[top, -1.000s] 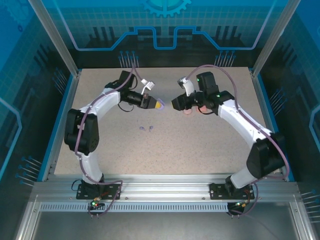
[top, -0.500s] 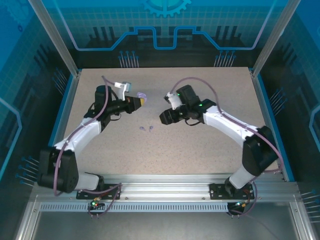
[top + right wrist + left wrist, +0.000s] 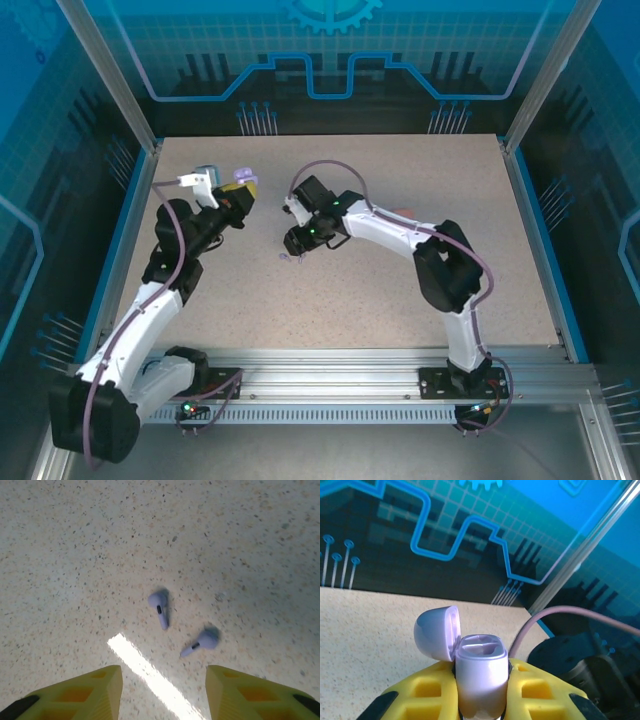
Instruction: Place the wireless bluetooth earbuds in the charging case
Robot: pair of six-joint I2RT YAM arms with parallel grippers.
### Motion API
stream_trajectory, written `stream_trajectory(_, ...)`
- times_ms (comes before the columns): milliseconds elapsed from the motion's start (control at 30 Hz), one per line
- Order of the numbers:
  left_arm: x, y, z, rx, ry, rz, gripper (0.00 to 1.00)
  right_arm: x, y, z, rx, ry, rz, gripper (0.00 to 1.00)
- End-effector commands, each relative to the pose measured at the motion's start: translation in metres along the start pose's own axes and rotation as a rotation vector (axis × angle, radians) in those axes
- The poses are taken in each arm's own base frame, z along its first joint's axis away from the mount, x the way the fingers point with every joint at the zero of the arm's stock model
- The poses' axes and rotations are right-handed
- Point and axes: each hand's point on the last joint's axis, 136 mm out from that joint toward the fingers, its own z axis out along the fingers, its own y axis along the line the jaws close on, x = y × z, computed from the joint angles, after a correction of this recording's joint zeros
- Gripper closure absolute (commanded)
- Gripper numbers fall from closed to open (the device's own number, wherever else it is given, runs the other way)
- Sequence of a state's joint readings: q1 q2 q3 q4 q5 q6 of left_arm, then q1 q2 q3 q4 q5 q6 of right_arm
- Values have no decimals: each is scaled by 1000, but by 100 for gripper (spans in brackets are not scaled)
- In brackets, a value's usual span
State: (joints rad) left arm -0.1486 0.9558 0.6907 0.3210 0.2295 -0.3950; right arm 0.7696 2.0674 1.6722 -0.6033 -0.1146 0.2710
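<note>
My left gripper (image 3: 481, 702) is shut on the lavender charging case (image 3: 481, 672), which stands upright between the yellow fingers (image 3: 417, 692). Its lid (image 3: 436, 632) is flipped open to the left, and the two sockets look empty. In the top view this gripper (image 3: 243, 187) hovers over the table's back left. Two purple earbuds (image 3: 160, 607) (image 3: 202, 641) lie apart on the speckled table, stems toward the camera. My right gripper (image 3: 162, 675) is open just above and short of them, nothing between its fingers. From above it (image 3: 293, 248) sits beside one earbud (image 3: 284, 257).
A coral-pink object (image 3: 402, 212) peeks out behind the right forearm. The blue side rail (image 3: 120, 240) and a glass wall run close to the left arm. A bright strip of light (image 3: 150, 675) crosses the table between the right fingers.
The left arm has swung back toward the left rail, carrying the open case. The right arm has reached left and down, ending over the two purple earbuds.
</note>
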Motion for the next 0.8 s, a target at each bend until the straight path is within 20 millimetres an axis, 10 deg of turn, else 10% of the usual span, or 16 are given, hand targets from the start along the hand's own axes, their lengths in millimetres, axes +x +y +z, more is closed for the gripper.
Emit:
stream_trajectory(0, -16, 7, -10, -60, -88, -28, 100, 8, 3, 16, 66, 81, -40, 53)
stream_trajectory(767, -28, 0, -24, -56, -132, -25, 100, 5, 4, 85, 243, 179, -175, 58)
